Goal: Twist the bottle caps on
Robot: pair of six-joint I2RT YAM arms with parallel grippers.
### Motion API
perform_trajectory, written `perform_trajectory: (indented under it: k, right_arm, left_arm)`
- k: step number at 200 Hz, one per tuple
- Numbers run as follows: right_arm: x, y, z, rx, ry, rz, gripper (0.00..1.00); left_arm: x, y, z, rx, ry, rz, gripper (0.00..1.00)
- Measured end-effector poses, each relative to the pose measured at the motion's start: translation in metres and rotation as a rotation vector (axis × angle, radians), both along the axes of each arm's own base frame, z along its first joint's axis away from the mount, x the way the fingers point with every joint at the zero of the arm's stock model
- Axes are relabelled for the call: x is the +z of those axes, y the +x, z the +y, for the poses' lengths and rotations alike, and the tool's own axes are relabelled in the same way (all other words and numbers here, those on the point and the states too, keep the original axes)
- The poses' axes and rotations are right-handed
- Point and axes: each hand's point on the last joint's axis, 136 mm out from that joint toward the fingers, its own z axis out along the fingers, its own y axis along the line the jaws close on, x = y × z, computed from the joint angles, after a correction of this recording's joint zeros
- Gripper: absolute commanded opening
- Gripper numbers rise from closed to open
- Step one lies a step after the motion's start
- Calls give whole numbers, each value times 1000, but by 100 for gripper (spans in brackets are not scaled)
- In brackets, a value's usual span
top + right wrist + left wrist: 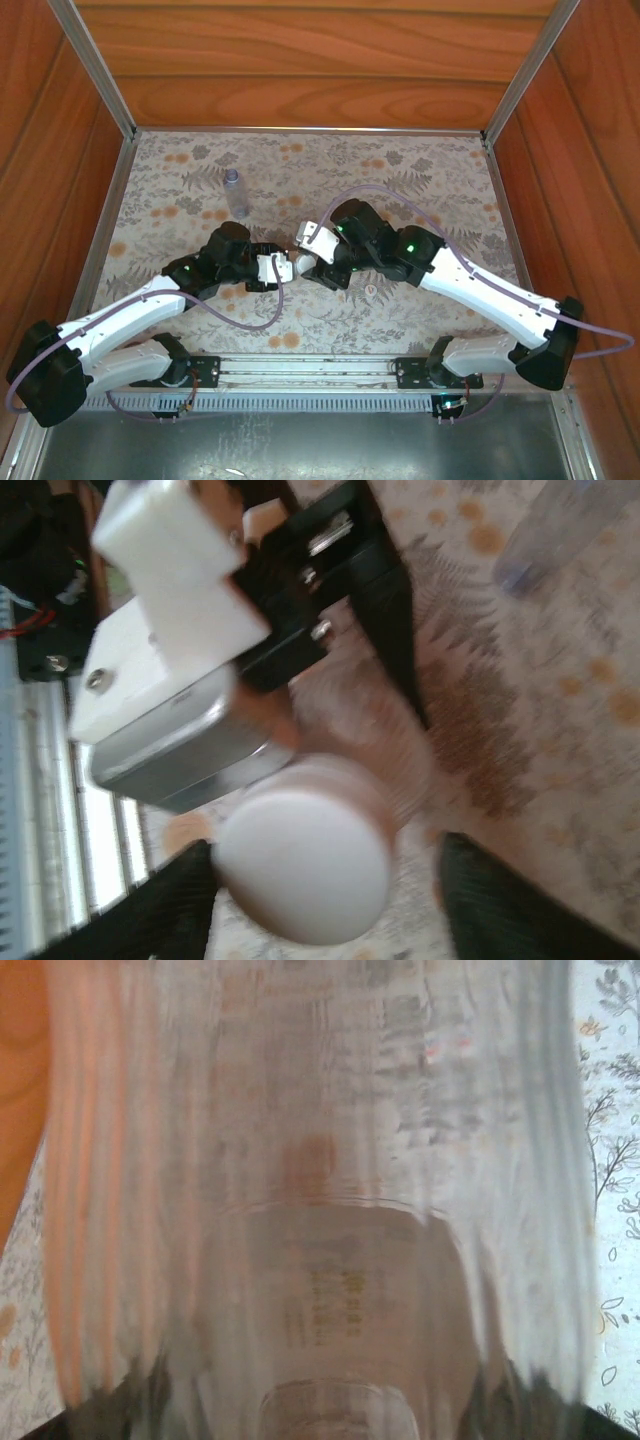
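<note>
Clamps clear bottle (320,1160) in left gripper (280,268), closed narrow around body, over middle of surface (420,190). Carries white cap (305,865) on bottle neck, pointed toward right arm. Straddles cap with right gripper (325,890), fingers (500,910) spread wide, gap visible on one side. Shows lilac bottle (234,192) upright on surface, well apart, toward far left, beyond left gripper.

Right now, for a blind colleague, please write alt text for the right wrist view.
Blurred close-up: a white cap on a clear bottle, between the right gripper's open dark fingers. The left gripper holds the bottle over a floral table.
</note>
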Motion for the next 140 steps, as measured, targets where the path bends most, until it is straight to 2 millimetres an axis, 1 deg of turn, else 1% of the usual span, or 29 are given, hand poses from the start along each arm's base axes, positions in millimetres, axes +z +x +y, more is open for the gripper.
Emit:
perform_trajectory:
  k: [5,11,41,65,77,93,111,121,140]
  right_arm:
    - [5,2,1,-3,21,-18,90]
    - [10,3,1,-7,46,-40,90]
    - [33,7,-6,-41,211,-124,90]
    - [45,12,-11,-69,332,-134,90]
    - [47,13,-13,-75,374,-126,90]
    - [48,13,-12,-66,409,-107,90]
    - [52,6,-7,-18,440,-84,90]
    - [53,1,-4,16,452,-73,88]
    - [50,-6,1,68,452,-51,81]
  left_arm:
    - [2,-1,-1,-1,-11,6,59]
    - [4,-1,-3,1,-30,19,59]
    - [22,-3,-12,3,-169,132,59]
    - [38,-6,-25,-20,-259,253,59]
    - [48,-9,-31,-48,-298,296,60]
    - [60,-19,-37,-107,-342,338,60]
    - [69,-28,-40,-159,-371,382,60]
    - [74,-33,-41,-186,-383,401,60]
    - [82,-40,-42,-227,-402,428,60]
